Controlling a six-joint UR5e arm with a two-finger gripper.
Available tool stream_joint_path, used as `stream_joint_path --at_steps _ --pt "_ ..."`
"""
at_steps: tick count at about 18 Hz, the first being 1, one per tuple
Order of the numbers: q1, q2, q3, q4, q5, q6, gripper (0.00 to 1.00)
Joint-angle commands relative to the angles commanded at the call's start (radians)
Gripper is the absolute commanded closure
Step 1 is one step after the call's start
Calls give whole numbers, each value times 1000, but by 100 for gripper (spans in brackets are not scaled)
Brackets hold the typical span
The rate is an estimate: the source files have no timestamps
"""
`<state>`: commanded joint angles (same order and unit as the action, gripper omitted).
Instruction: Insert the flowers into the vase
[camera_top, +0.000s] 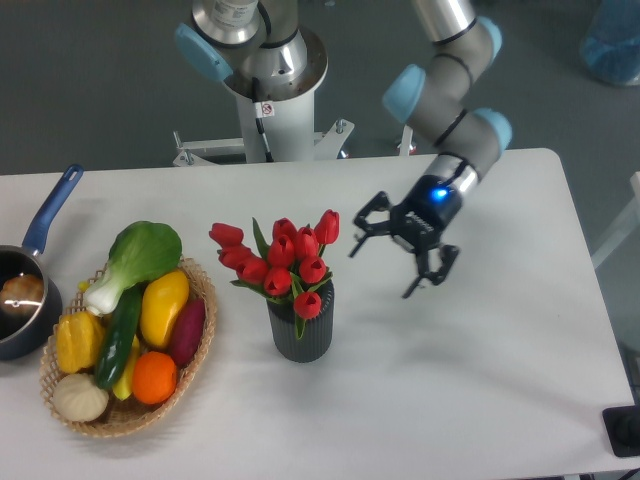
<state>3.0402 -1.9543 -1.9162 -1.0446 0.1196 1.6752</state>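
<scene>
The red tulips (280, 258) with green stems stand upright in the dark grey ribbed vase (302, 333) near the middle of the white table. Their heads spread wider than the vase's mouth, mostly to the left. My gripper (385, 267) is open and empty, hanging above the table to the right of the flowers, apart from them. Its fingers point almost level, to the left.
A wicker basket (199, 345) with a green-and-white leafy vegetable (138, 260) and other fruit and vegetables sits left of the vase. A blue-handled saucepan (28, 290) stands at the left edge. The robot's base (272, 90) is behind the table.
</scene>
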Motion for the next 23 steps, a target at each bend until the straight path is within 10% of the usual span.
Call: stream_joint_path --at_steps 7,23 --pt "15 -31 135 0 93 -32 0" --pt "-211 -78 390 44 1104 -34 0"
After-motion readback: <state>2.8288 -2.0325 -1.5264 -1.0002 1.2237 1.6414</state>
